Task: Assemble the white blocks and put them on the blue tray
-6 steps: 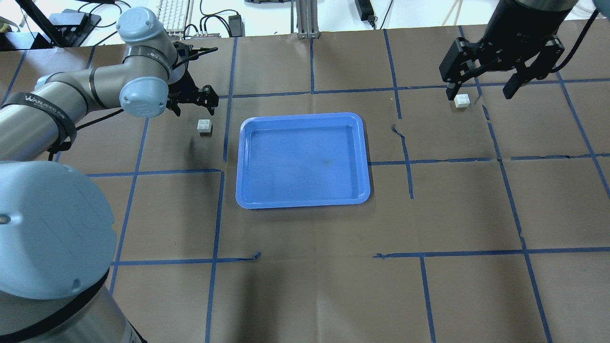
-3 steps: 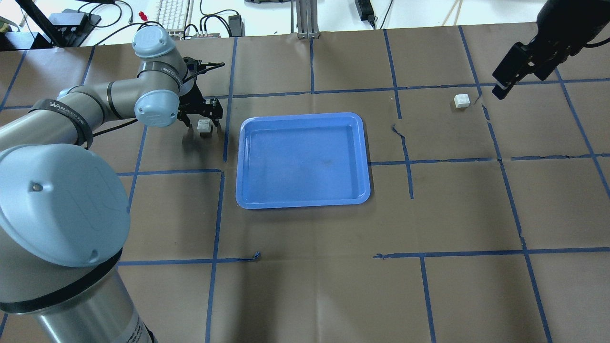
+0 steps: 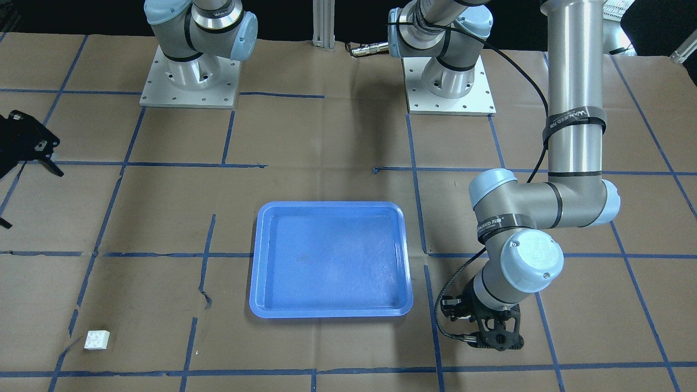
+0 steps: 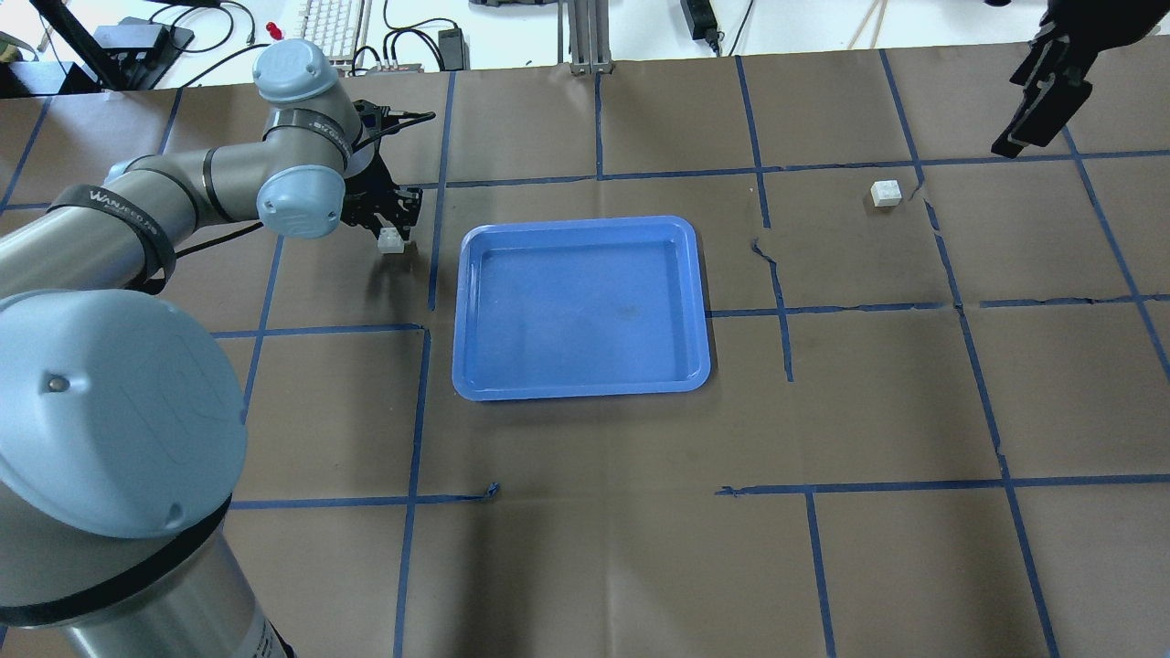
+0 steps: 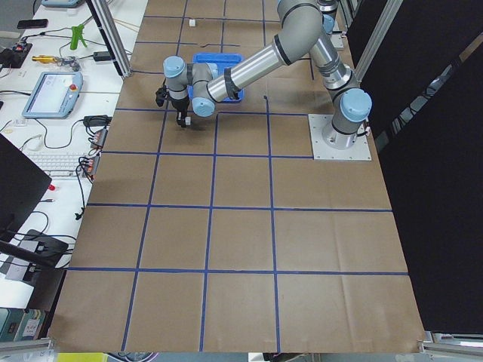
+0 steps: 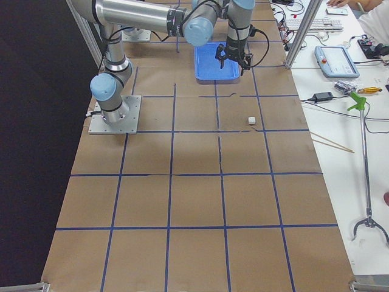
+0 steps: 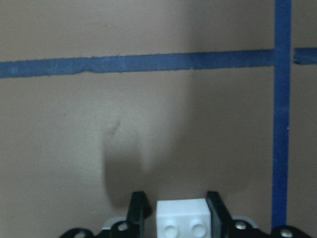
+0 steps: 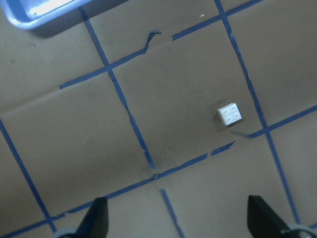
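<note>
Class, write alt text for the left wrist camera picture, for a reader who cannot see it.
A white block sits between the two black fingers of the left pincer at the picture's bottom edge, two studs showing. Beyond lies brown paper crossed by blue tape lines, one horizontal, one vertical at right.

Left wrist view: lower edge cuts off my left tool (image 7: 177,204) and the white block (image 7: 182,218) between its fingers.

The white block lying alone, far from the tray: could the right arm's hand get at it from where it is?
Probably yes. The right hand hangs open above the lone white block, a little to one side, and nothing stands between them.
</note>
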